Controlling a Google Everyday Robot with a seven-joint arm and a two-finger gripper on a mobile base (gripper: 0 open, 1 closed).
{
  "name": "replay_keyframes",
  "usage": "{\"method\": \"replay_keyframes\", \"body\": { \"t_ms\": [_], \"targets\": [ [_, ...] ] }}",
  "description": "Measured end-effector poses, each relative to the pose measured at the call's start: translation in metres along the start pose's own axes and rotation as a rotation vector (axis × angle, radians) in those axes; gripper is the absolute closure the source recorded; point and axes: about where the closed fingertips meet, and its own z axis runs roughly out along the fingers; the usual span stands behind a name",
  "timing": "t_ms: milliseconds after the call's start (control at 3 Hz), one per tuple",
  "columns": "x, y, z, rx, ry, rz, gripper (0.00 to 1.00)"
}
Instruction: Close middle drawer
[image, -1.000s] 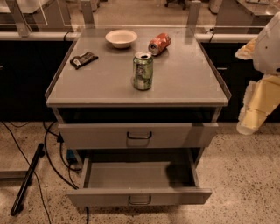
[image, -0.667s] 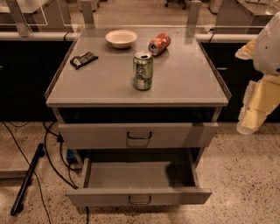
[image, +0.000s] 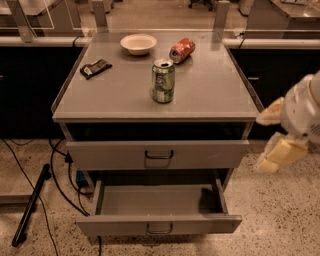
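Observation:
The middle drawer (image: 159, 224) is grey with a low flat front and a small loop handle (image: 160, 228). It stands pulled far out near the floor, and its inside is bare. The taller-fronted drawer (image: 158, 154) above it sticks out slightly, with a dark gap over it. The lowest drawer is hidden. My gripper (image: 271, 136) hangs off the cabinet's right side, level with the taller drawer. It is open and holds nothing, with one cream finger (image: 272, 112) above the other, and touches no drawer.
On the cabinet top (image: 210, 95) stand a green can (image: 163, 81), a tipped red can (image: 182, 49), a white bowl (image: 138, 43) and a dark packet (image: 95, 68). Cables and a black pole (image: 31, 205) lie on the floor at the left. Dark counters run behind.
My gripper has moved down and a little left, toward the cabinet's right side. The drawers and the things on top have not moved.

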Motion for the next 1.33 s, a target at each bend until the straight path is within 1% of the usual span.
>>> {"method": "replay_keyframes", "body": {
  "t_ms": [333, 667, 1000, 1333],
  "targets": [
    [0.038, 0.044, 0.092, -0.093, -0.036, 0.040, 0.65],
    [0.072, 0.096, 0.164, -0.246, 0.014, 0.042, 0.90],
    [0.076, 0.101, 0.167, -0.253, 0.019, 0.049, 1.00],
    [0.088, 0.111, 0.187, -0.280, 0.027, 0.067, 1.00]
  ]
}}
